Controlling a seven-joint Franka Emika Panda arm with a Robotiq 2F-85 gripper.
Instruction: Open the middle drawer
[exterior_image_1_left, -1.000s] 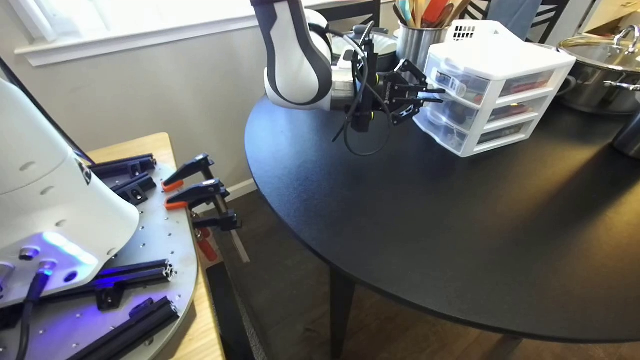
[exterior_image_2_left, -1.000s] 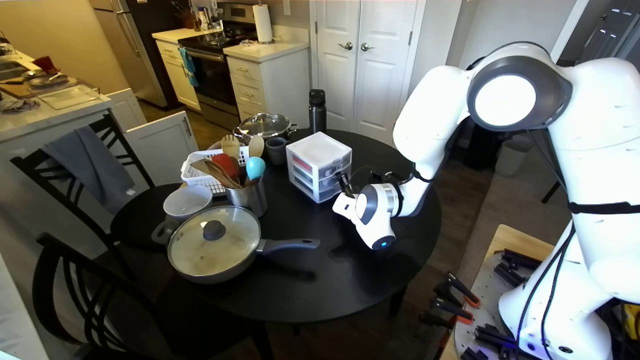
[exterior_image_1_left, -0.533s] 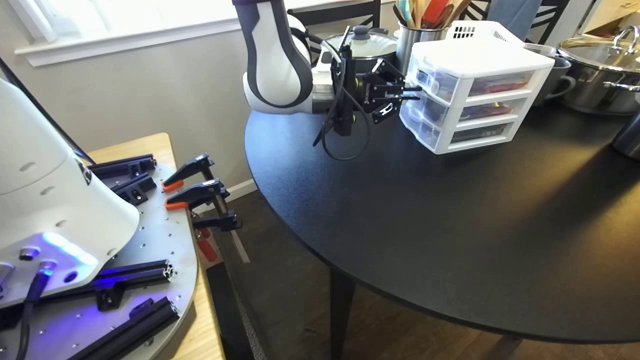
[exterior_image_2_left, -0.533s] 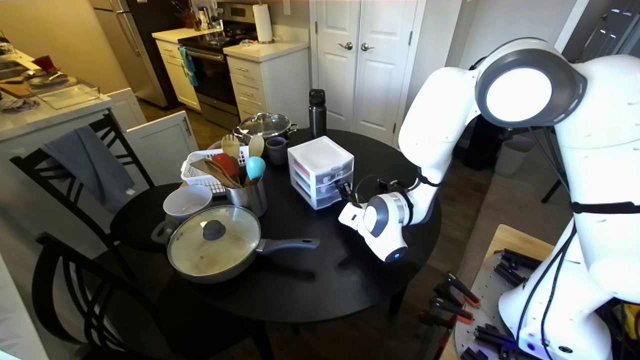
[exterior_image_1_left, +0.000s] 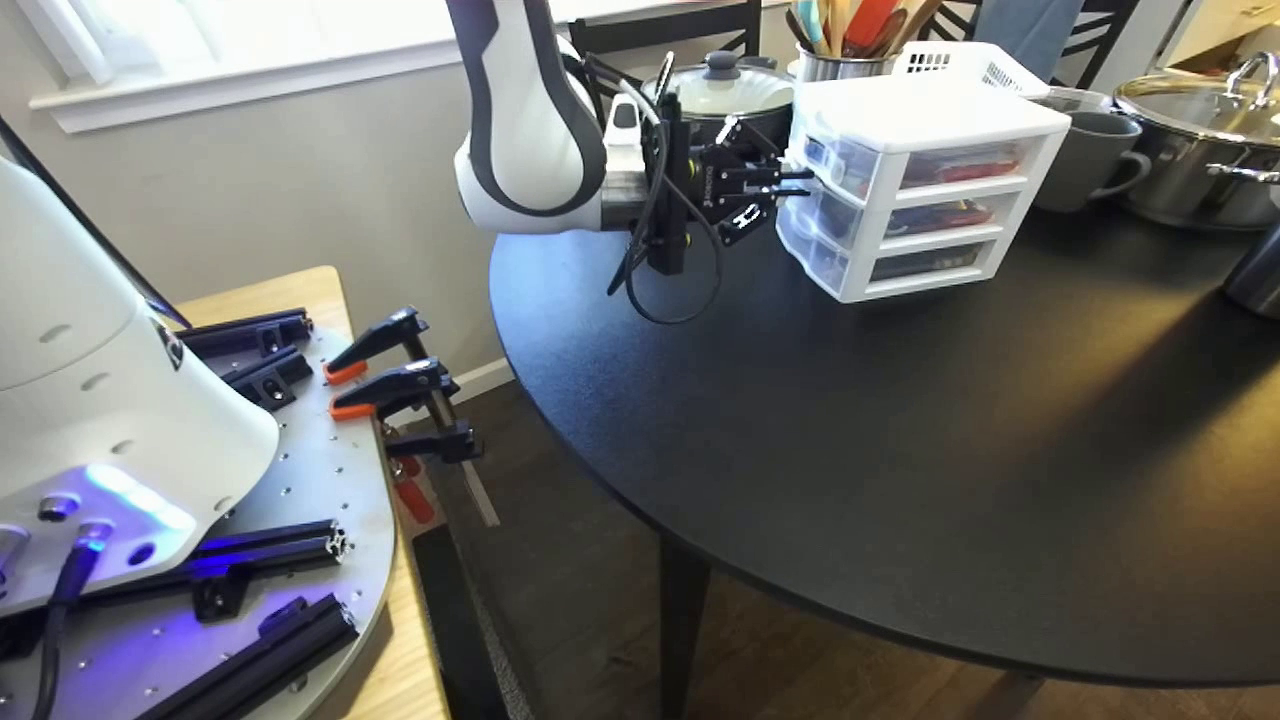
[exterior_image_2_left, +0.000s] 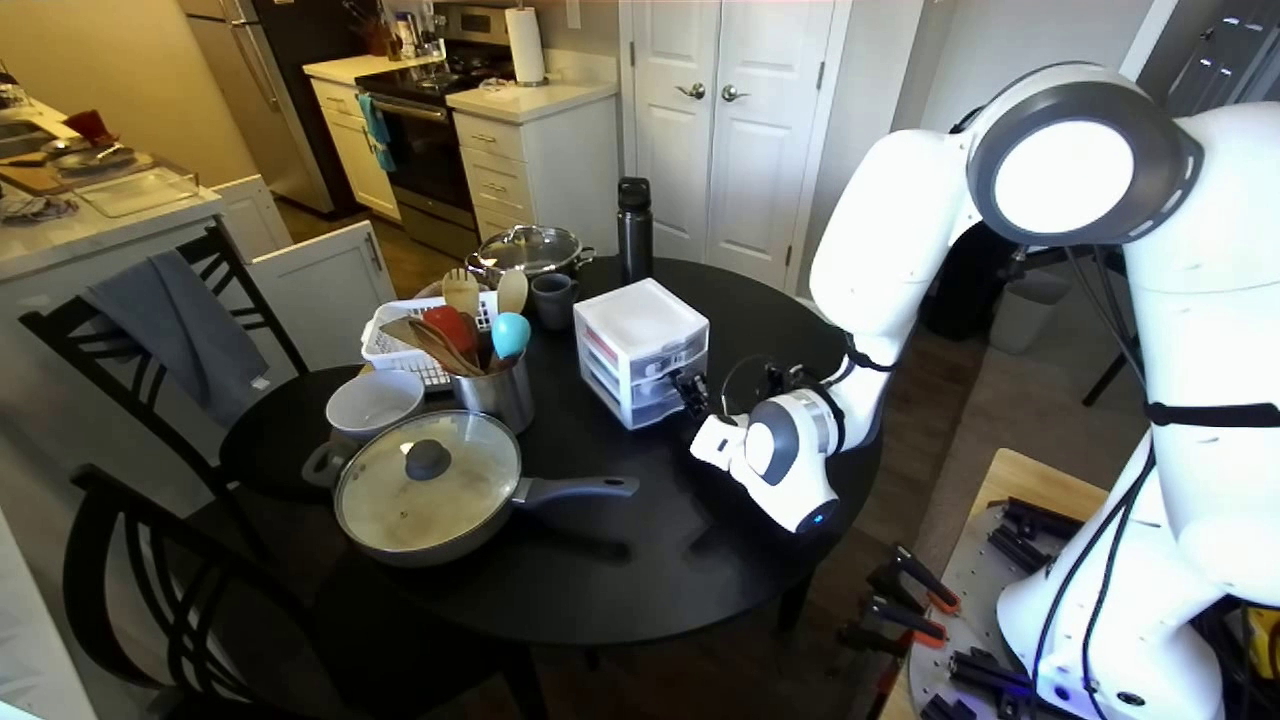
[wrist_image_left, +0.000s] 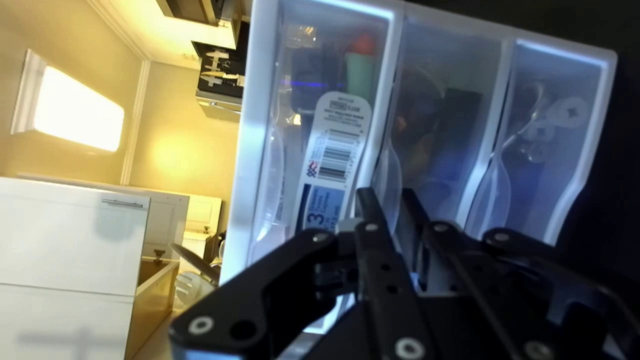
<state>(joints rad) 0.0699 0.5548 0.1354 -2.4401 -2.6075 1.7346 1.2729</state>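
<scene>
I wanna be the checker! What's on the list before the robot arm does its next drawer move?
Right drawer? Ok: the gripper is at the middle drawer, second of three.
Handle caught? Ok: the clear handle tab sits between the fingers.
Middle drawer open? Not ok: it looks shut.
White drawer unit staying put? Not ok: it has slid along the black table with the gripper.
Top drawer and bottom drawer shut? Ok: both look closed.
Grip firm enough? Cannot tell.

A white, grey-trimmed arm (exterior_image_2_left: 890, 230) bears a black pincer (wrist_image_left: 389, 194).
</scene>
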